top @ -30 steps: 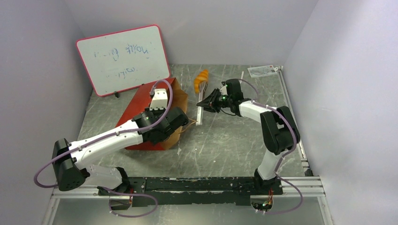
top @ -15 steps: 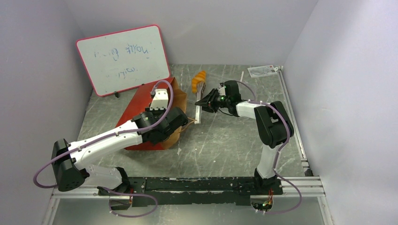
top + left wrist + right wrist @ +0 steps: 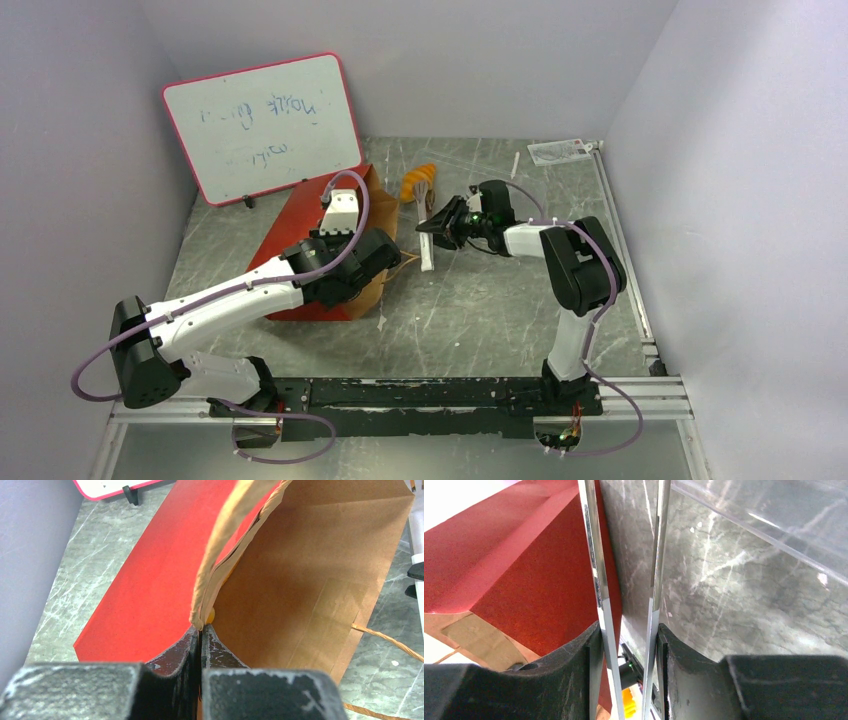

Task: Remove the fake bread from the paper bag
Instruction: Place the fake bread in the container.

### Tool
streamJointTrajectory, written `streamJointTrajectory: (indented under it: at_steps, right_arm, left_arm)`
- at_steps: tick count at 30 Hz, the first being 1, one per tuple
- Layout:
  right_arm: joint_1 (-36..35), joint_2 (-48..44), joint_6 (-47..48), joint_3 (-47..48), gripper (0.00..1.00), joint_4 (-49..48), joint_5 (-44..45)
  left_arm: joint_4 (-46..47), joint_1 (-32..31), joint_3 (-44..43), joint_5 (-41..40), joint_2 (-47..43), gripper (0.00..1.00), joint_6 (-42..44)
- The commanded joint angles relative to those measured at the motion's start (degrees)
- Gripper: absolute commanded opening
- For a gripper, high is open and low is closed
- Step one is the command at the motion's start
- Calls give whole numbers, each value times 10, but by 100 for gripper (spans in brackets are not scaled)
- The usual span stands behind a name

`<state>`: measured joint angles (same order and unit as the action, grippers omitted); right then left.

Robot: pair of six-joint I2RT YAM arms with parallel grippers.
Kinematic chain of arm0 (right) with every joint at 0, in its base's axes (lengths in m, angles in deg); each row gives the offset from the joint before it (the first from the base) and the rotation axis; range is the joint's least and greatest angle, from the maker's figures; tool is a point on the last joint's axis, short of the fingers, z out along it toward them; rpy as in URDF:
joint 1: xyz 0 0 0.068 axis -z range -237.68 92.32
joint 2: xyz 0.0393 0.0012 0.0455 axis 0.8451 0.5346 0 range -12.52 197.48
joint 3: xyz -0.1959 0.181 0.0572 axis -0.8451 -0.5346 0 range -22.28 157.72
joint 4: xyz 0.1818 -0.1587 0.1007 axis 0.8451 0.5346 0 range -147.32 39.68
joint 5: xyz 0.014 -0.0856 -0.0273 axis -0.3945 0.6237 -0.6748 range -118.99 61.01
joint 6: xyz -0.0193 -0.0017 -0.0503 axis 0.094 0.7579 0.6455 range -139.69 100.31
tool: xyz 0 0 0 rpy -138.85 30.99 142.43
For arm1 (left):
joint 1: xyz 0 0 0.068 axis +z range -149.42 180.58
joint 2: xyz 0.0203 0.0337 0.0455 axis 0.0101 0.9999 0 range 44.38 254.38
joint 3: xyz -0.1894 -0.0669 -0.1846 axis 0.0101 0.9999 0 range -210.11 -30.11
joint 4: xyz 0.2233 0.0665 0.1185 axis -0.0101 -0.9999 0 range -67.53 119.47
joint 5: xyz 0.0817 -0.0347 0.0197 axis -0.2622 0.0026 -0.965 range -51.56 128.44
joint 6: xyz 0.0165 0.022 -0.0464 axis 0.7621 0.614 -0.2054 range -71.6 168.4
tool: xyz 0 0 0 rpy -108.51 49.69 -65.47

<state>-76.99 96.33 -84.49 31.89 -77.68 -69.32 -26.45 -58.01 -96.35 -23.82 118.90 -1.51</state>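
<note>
1. the grey marbled table (image 3: 480, 310) is walled on the left, back and right. its open surface lies between the two arms and toward the near rail.
2. a pink-framed whiteboard (image 3: 262, 125) leans in the back-left corner, behind the bag.
3. the red paper bag (image 3: 285, 230) with a brown kraft inside lies on its side left of centre, mouth toward the right arm. only the left wrist view looks inside: brown walls and an orange speck behind the rim, too small to name.
4. the left gripper (image 3: 201, 640) has its jaws pressed together, pinching the bag's rim at the looped paper handle (image 3: 225, 525). from above it is hidden.
5. the right gripper (image 3: 432, 224) clamps long thin metal tweezers (image 3: 594, 580), whose blades stand apart.
6. a golden-orange toy bread loaf (image 3: 417, 183) lies on the table outside the bag, just beside its far corner.
</note>
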Motion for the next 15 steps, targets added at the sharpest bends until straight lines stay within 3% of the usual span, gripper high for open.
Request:
streamJointTrajectory:
  at_steps: [1, 15]
  right_arm:
    - [7, -31, 9, -15, 42, -15, -6]
    - [13, -86, 17, -63, 43, 14, -12]
  left_arm:
    - [-6, 4, -3, -1, -2, 7, -10]
    - [-9, 4, -5, -1, -6, 7, -10]
